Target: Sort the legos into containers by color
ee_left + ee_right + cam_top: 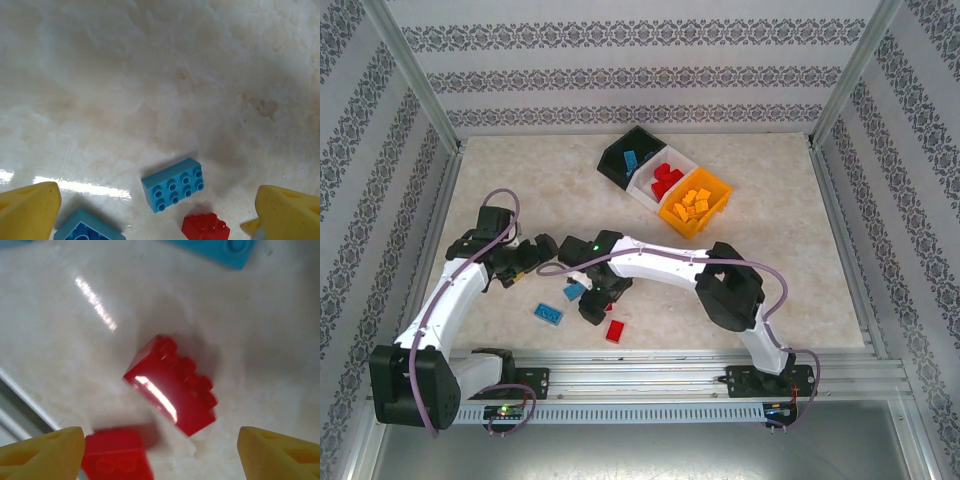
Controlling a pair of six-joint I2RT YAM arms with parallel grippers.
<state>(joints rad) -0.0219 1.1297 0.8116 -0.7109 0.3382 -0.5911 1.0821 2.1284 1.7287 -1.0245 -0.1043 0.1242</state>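
Left arm [450, 290] elbow bent, left gripper [527, 257] low, yellow fingers [30, 212] spread wide, holding nothing, right arm [670, 262] arched leftward, right gripper [160, 455] pointing down, jaws parted, empty

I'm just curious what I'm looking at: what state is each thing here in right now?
left gripper: open, empty
right gripper: open, empty
red brick: on table, tipped on its side
blue brick: on table, studs up
black bin: holds blue bricks
white bin: holds red bricks
orange bin: holds orange-yellow bricks
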